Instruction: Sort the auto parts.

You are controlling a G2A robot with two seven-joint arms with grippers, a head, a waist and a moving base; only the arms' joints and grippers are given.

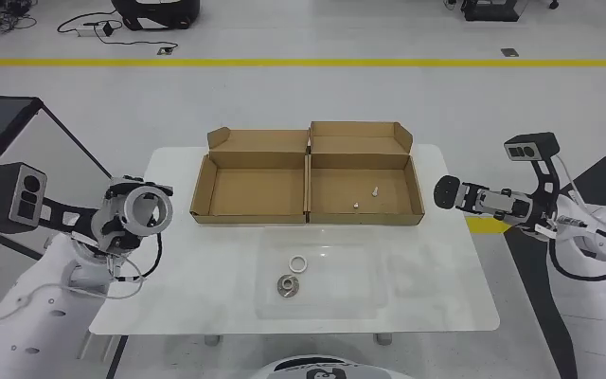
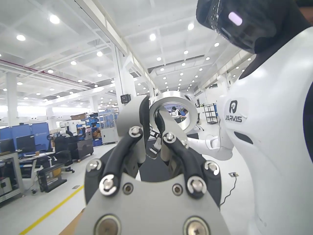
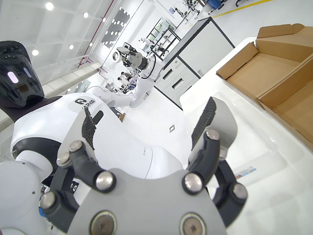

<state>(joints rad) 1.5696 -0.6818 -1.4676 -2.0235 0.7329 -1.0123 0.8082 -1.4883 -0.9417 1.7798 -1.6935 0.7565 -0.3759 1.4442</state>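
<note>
A large metal ring [image 2: 193, 114] is held clamped in the left gripper [image 2: 152, 110] off the left edge of the table [image 1: 436, 284], the right gripper [image 3: 149, 112] spread wide off the right edge, while two small white parts [image 1: 376, 189] are seen in the right cardboard box [image 1: 331, 194].

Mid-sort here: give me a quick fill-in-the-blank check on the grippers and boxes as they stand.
1. The left gripper is shut on a metal ____.
2. The right gripper has its jaws ____, holding nothing.
3. The cardboard box nearer the right gripper contains ____ small white parts.
4. The white ring lies in the clear ____.
Missing words: ring; open; two; tray.
</note>
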